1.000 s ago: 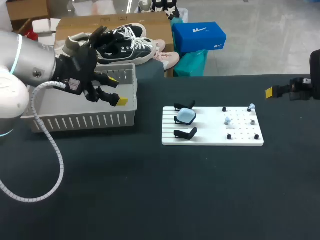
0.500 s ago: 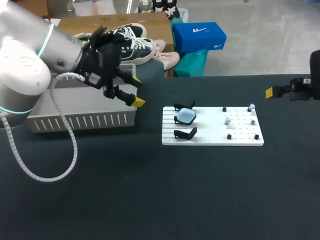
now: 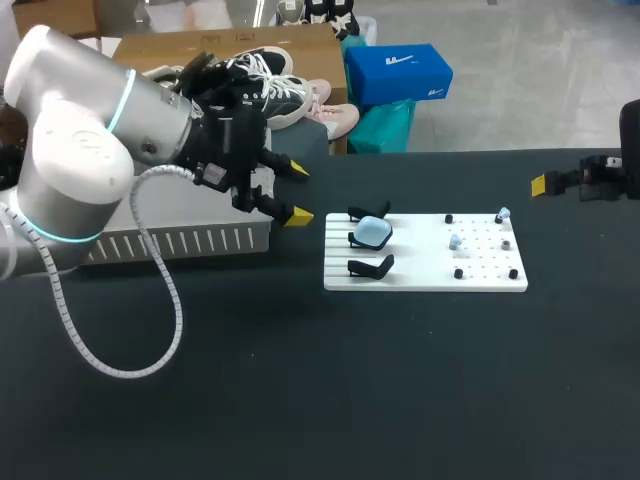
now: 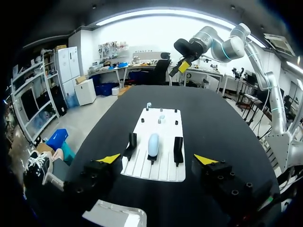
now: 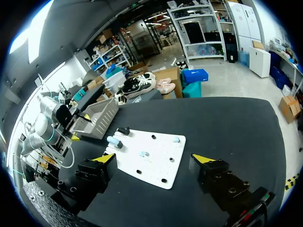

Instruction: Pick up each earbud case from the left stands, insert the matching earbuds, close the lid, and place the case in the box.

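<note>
A light blue earbud case (image 3: pixel 373 232) sits on the middle of three black stands at the left end of the white board (image 3: pixel 425 270). Small pale earbuds (image 3: pixel 455 241) rest on pegs at the board's right part. My left gripper (image 3: pixel 297 193) hangs open just left of the board, empty. Its wrist view has the case (image 4: pixel 154 144) ahead of the open left gripper (image 4: pixel 157 159), with earbuds (image 4: pixel 162 117) beyond. My right gripper (image 3: pixel 545 184) stays at the table's far right. In its own view the right gripper (image 5: pixel 154 158) is open and empty, facing the board and case (image 5: pixel 113 141).
A grey slatted box (image 3: pixel 170 238) stands at the back left, partly hidden behind my left arm; the right wrist view has the box (image 5: pixel 97 116) beyond the board. The two outer stands (image 3: pixel 370 266) carry nothing. Dark tabletop spreads in front of the board.
My left arm has swung right, from over the grey box to just left of the white board. Its fingers stayed open. The right arm has not moved.
</note>
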Controlling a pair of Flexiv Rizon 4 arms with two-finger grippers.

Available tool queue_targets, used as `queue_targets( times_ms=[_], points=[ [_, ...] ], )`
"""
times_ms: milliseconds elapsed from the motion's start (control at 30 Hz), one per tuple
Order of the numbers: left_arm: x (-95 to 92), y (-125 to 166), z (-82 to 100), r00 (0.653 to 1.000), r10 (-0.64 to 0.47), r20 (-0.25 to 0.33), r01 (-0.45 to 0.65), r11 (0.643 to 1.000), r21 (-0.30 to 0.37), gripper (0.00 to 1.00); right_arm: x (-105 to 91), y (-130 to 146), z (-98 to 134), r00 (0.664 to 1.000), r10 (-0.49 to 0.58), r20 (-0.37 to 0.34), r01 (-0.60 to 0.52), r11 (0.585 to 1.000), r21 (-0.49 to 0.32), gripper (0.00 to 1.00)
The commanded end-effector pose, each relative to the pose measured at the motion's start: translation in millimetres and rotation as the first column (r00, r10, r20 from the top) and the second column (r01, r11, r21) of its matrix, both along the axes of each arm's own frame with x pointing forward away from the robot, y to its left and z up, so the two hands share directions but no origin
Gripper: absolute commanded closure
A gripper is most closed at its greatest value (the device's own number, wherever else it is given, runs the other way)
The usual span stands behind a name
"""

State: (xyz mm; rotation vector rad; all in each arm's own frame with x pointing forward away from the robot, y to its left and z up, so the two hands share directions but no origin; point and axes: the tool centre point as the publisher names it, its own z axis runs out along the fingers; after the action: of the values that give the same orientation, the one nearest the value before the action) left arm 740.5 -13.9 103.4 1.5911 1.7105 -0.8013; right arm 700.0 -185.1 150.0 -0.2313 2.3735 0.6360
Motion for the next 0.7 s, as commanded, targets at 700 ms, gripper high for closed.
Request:
queue_targets(
  times_ms=[700],
  points=[
    [5.3, -47.9, -39.1, 1.000, -0.021, -0.007, 0.020, 0.998, -0.062, 0.00, 0.0, 0.0, 0.0, 1.000, 0.000, 0.000, 0.000, 1.000, 0.000, 0.00]
  ],
)
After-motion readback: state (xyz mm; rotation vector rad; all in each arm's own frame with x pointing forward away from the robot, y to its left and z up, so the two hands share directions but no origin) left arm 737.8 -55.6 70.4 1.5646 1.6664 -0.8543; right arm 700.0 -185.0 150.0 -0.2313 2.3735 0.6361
